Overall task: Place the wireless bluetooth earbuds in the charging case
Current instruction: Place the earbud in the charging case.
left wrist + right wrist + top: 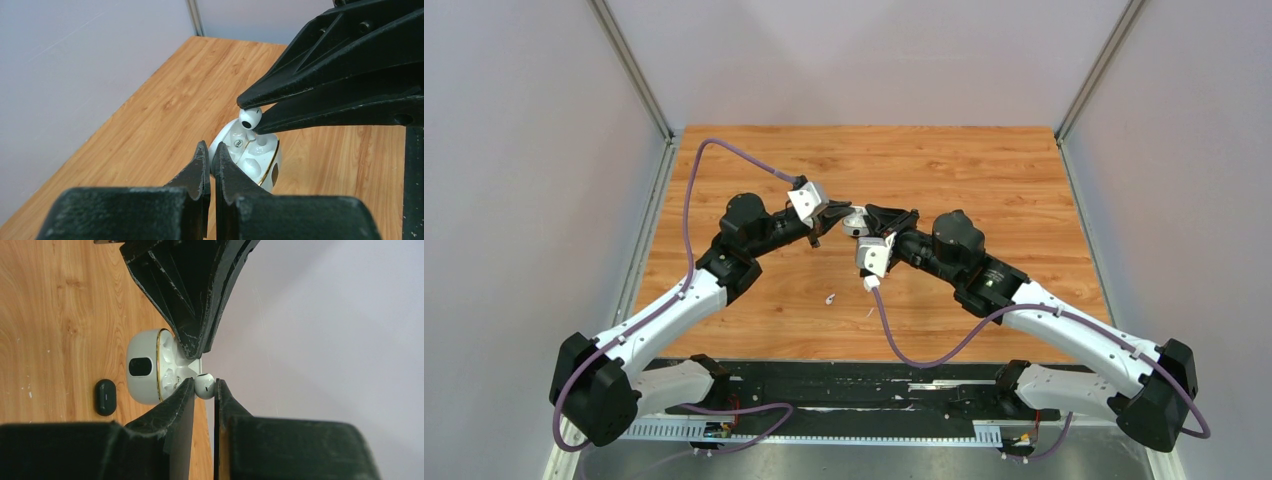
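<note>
The right claw (204,383) is clamped on one white earbud (250,118), holding it right at the open face of the charging case (248,156). The left claw (210,154) is pinched together on the case's lid edge. The second earbud (831,298) lies on the worktop (984,170), nearer the bases, well apart from the case.

No legible text anywhere (only a small dark oval mark (238,144) inside the charging case (252,164), unreadable)

Left gripper (839,212), right gripper (871,213) (case (856,223) between)
</note>
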